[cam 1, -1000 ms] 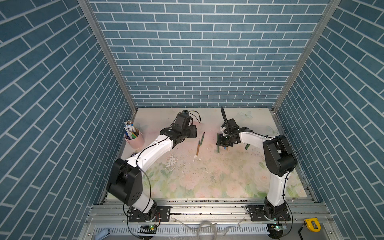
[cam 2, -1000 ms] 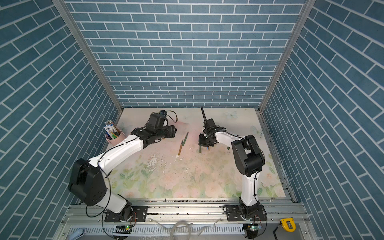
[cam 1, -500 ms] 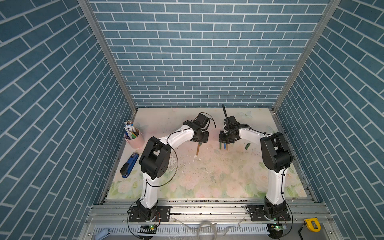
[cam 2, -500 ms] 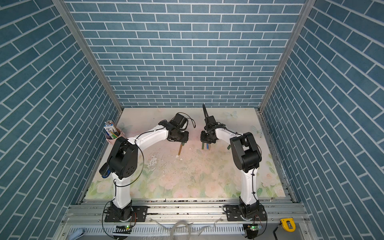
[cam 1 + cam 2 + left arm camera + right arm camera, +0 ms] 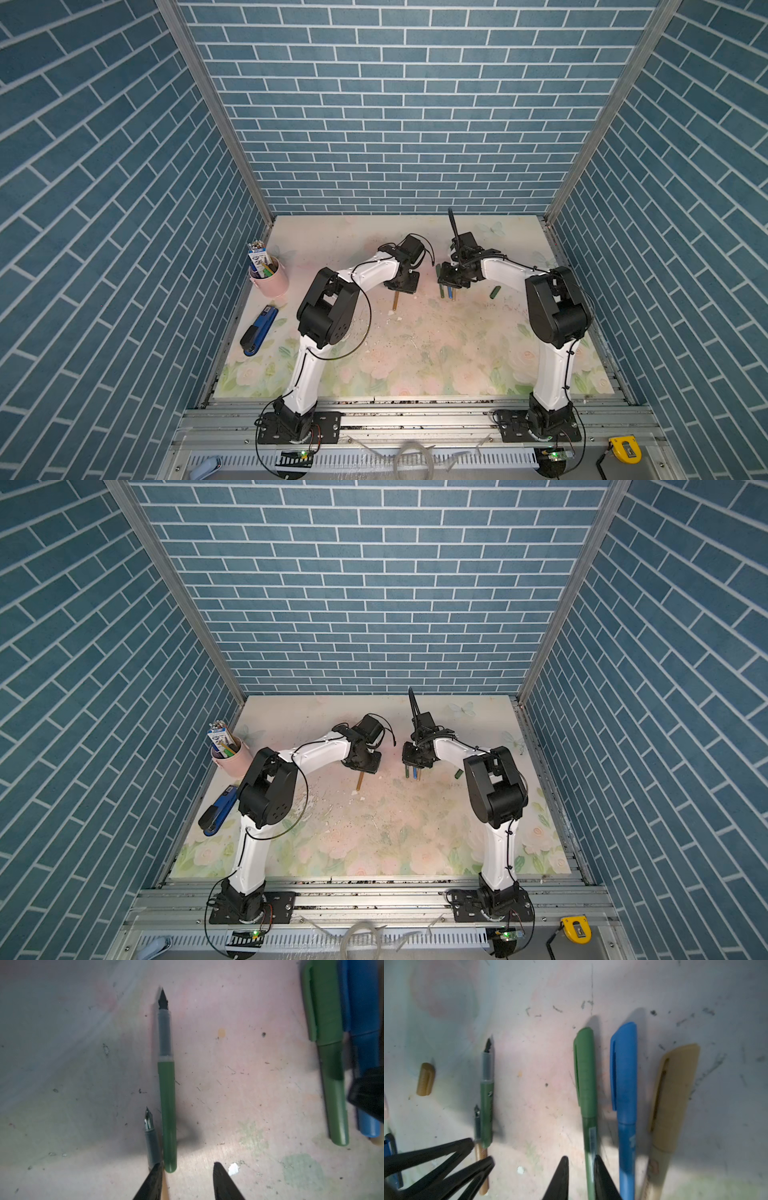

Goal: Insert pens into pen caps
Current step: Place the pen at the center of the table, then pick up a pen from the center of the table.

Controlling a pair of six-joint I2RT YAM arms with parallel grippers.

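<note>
A green pen [image 5: 588, 1118], a blue pen [image 5: 625, 1118] and a golden-brown pen [image 5: 670, 1115] lie on a pastel floral table [image 5: 415, 353].

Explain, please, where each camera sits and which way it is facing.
Both top views: high behind the bases, looking down at the table; left arm and right arm show whole.
Left wrist: on the left arm, looking down past the left end effector at an uncapped green pen.
Right wrist: on the right arm, looking down past the right end effector at a capped green pen.
Shared: both wrist views show both those pens.
</note>
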